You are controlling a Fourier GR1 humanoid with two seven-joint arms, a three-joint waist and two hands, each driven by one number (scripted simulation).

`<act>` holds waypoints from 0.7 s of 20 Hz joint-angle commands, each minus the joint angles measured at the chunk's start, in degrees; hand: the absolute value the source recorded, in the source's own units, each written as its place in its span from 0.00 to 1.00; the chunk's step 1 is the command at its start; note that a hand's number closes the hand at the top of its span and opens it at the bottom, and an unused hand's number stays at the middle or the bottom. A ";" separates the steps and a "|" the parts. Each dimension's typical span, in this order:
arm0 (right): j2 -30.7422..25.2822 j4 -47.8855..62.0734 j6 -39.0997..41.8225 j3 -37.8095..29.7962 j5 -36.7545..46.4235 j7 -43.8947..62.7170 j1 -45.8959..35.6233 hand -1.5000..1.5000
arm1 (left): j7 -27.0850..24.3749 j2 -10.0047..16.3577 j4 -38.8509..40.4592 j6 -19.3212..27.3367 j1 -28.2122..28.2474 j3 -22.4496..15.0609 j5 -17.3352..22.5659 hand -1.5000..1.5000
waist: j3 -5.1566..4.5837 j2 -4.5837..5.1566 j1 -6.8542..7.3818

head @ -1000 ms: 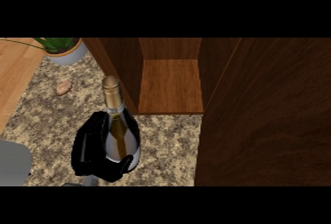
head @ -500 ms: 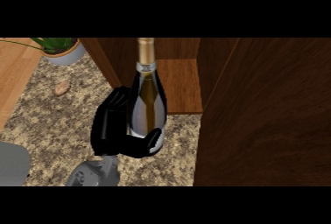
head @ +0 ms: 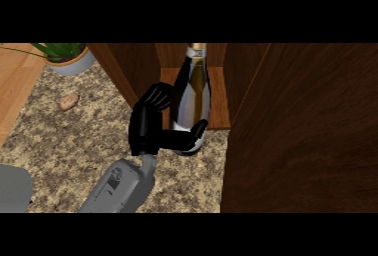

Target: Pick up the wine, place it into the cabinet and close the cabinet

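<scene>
A dark wine bottle (head: 190, 95) with a gold-foil neck stands upright in my left hand (head: 151, 130). The fingers curl round its left side and the thumb wraps its lower right. The bottle's base sits at the front lip of the open wooden cabinet's shelf (head: 218, 119), and its neck reaches back into the opening. My right hand does not show; a grey object lies at the lower left edge.
The open cabinet door (head: 303, 130), a tall dark wood panel, fills the right side. A potted plant (head: 68, 57) stands at the back left. A small brown item (head: 69, 101) lies on the speckled counter (head: 66, 145). A light wooden surface (head: 15, 85) borders the left.
My left hand has carried the bottle away from me and to the right, from the open counter to the cabinet opening.
</scene>
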 commanded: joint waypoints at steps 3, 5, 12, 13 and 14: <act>-1.26 -14.06 0.88 -1.16 -8.09 5.47 6.01 0.00 | -4.04 -0.02 7.82 0.85 -1.62 -1.17 2.39 1.00 | -0.02 -0.03 -0.43; -0.27 -11.32 1.05 1.25 -5.70 3.38 5.64 0.00 | -5.39 -0.02 14.01 -0.69 -5.60 2.14 2.98 1.00 | -0.02 0.10 -0.25; -0.12 -13.00 -0.25 0.05 -6.77 6.98 3.39 0.00 | -13.56 -0.03 22.95 -0.57 -7.41 -1.53 10.83 1.00 | -0.08 0.16 -0.31; -0.46 -11.18 1.44 -0.55 -6.48 3.52 5.75 0.00 | -16.08 -0.03 24.29 -0.27 -6.99 -3.25 13.35 1.00 | -0.04 0.15 -0.44; -0.09 -9.35 1.78 -2.41 -7.29 1.54 4.88 0.00 | -15.06 -0.03 19.71 1.07 -3.28 -5.18 11.86 1.00 | 0.00 -0.02 0.40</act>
